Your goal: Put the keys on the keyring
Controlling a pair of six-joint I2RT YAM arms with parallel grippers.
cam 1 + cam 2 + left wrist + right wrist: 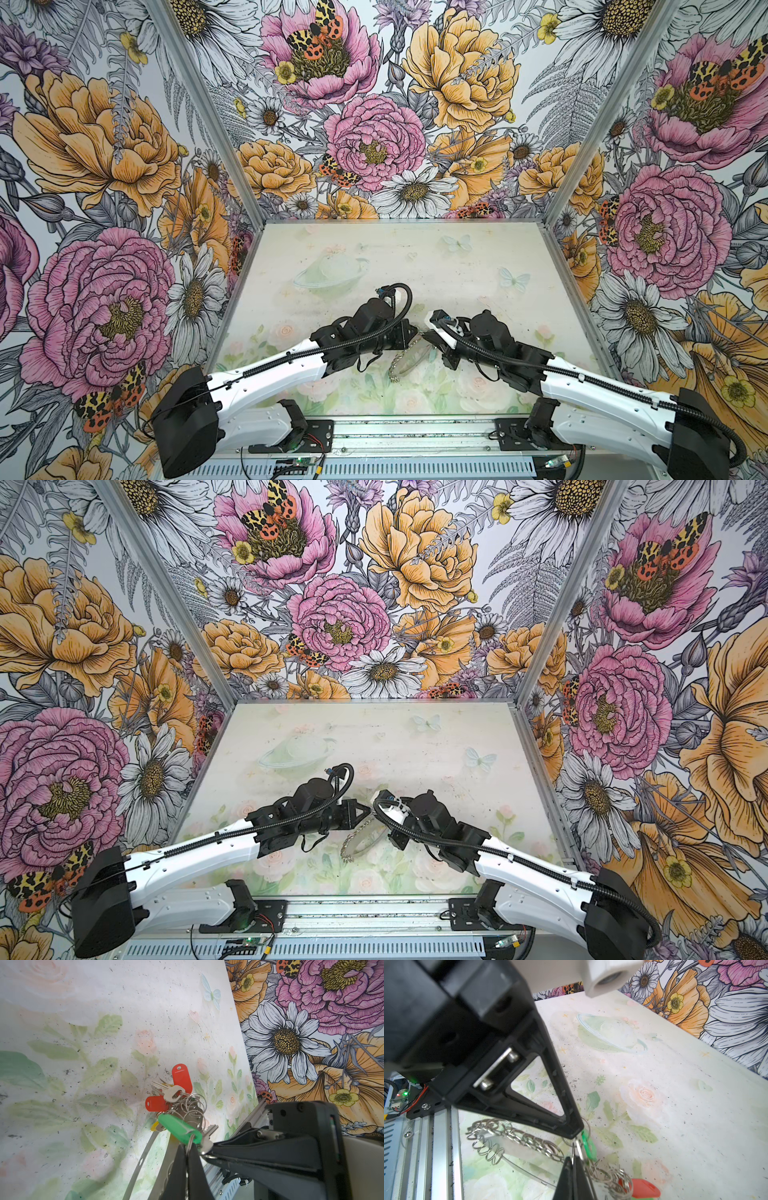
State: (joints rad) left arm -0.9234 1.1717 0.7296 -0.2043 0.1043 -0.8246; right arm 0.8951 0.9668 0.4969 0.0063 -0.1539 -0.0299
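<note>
1. The left pincer (188, 1148) is squeezed together on a thin wire ring (190, 1142) that goes through the green tag (178, 1128); the right pincer (572, 1159) is squeezed together too, on a small ring (577, 1148); I cannot tell if it is the same one.
2. Both pincers meet at the far end of the keyring (405, 359); the keys (172, 1093) with their red tags (181, 1076) bunch just past that end, on the keyring's chain (517, 1136).
3. The step looks like hooking the green tag's key (207, 1136) onto the chain; it is not done yet.
4. Next, I think, one pincer must hold steady; the other must turn its ring bit by bit so the wire slides in; a slip could drop the key.
5. In both top views the keyring looks like a long thin oval; its long way runs from the pincers back toward the robot; the far end seems lifted off the bench (457, 257).
</note>
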